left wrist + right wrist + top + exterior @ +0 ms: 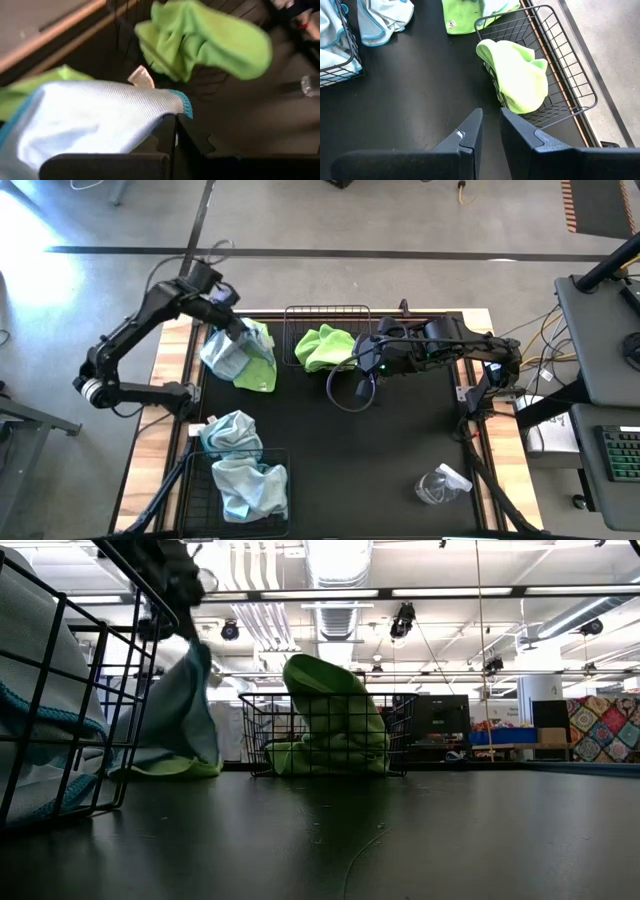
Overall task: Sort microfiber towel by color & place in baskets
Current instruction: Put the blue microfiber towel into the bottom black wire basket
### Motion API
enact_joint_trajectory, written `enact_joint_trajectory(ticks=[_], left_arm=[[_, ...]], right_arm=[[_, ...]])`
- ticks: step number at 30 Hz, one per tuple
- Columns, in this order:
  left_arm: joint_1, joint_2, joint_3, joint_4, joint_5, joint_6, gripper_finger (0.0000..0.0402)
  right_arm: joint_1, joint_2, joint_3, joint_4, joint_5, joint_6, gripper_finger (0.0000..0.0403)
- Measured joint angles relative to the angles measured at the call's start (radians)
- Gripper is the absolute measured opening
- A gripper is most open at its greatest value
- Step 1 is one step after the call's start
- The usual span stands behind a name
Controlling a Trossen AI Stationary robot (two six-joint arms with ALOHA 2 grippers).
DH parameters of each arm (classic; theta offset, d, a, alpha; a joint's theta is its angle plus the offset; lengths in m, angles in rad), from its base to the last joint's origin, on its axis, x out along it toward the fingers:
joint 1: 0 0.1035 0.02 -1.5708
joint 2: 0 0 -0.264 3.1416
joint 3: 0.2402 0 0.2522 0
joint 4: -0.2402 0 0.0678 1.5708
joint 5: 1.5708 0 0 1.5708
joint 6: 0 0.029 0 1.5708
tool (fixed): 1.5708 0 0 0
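My left gripper (236, 330) is shut on a pale blue towel (224, 352) at the far left of the mat. The towel hangs from it in the low view (185, 705), over a lime green towel (260, 370) that lies flat on the mat. Another lime green towel (325, 348) is draped over the near rim of the far wire basket (327, 311). My right gripper (491, 120) is slightly open and empty, just on the near right side of that basket. The near-left basket (200, 505) holds pale blue towels (250, 488); another pale blue towel (230, 432) lies at its far rim. My left gripper pinches the pale blue towel between its two fingers beside the teal-hemmed edge (184, 104). The fingers (167, 135) come from above, slanting down. The towel hangs slack below them, and its lower end (160, 762) reaches the green towel on the mat. How many layers are held I cannot tell.
A clear plastic container (440, 483) lies near the mat's near right corner. A dark cable loop (350, 392) hangs under my right arm. The bare black mat (380, 470) spreads between the baskets; wooden table edges (165, 370) flank it.
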Motion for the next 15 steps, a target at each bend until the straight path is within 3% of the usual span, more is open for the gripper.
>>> enact_joint_trajectory(ticks=[15], left_arm=[[0.0,-0.062,0.408,-0.172,0.0,0.049,0.0]], right_arm=[[0.0,0.0,0.0,0.0,0.0,-0.017,0.0059]])
